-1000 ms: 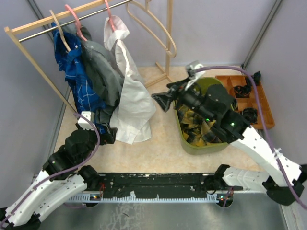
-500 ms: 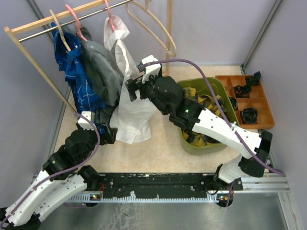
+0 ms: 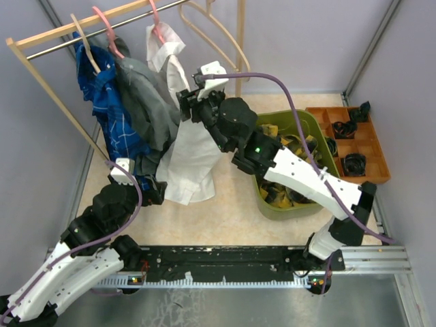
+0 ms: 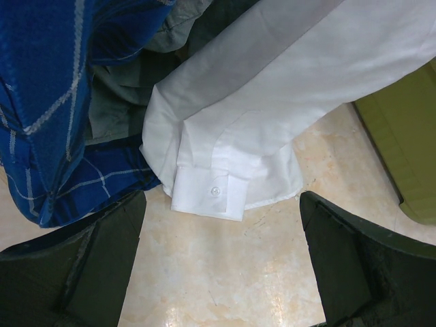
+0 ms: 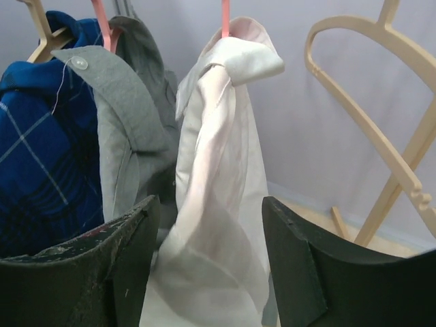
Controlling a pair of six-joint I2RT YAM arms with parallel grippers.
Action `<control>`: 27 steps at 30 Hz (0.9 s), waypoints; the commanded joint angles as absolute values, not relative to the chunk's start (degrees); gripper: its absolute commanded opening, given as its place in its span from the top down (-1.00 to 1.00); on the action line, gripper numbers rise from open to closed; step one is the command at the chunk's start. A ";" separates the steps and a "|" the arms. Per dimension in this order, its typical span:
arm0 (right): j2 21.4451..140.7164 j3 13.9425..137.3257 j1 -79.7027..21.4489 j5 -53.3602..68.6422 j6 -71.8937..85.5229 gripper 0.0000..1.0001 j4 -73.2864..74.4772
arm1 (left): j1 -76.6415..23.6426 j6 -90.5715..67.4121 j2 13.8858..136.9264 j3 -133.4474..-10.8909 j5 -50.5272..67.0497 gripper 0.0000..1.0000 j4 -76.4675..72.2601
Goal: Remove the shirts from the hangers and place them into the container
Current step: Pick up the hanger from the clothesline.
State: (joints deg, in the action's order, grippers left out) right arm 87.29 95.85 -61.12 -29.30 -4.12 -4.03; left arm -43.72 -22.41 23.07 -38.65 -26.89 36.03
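**One shirt of four is lying in the basin; three are being left on the rack.**

At far left, the left end effector is being held released and empty low over the cream tabletop, near the white cuff. On the wooden rack, the blue shirt with thin white checks, the plain grey shirt and the plain white shirt are being carried on their hangers, one pale wood-coloured hanger and two pink hangers. The right end effector is being held at the white shirt with its fingers apart on either side of the hanging fold, nothing pinched yet. Further right, the yellow-and-black plaid shirt is lying inside the olive-green rectangular plastic basin. Roughly a quarter of the task is judged done, with the white shirt apparently being taken next.
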 commanded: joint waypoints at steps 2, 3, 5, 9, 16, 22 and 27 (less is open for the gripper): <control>93.84 105.15 -61.05 -33.96 -5.62 -0.13 1.03 | -43.42 -21.82 22.64 -38.91 -26.63 -0.99 34.84; 94.20 106.19 -60.94 -34.54 -5.67 -0.11 1.73 | -43.42 -21.87 22.65 -38.93 -26.67 -0.99 34.86; 96.71 107.06 -60.82 -34.99 -6.21 -0.06 1.95 | -43.42 -21.81 22.61 -38.93 -26.64 -0.99 34.86; 96.79 107.05 -60.38 -36.10 -6.22 0.12 0.56 | -43.42 -21.96 22.61 -38.94 -26.71 -0.99 34.91; 95.22 108.08 -56.96 -32.45 -3.13 -0.15 3.02 | -43.42 -21.93 22.69 -38.94 -26.69 -0.99 34.82; 101.44 119.71 -55.31 -26.46 -0.88 -0.01 16.63 | -43.42 -21.85 23.10 -38.94 -26.46 -0.99 34.82; 103.06 118.16 -55.28 -28.67 -0.11 0.38 14.25 | -43.42 -21.90 23.03 -38.94 -26.54 -0.99 34.88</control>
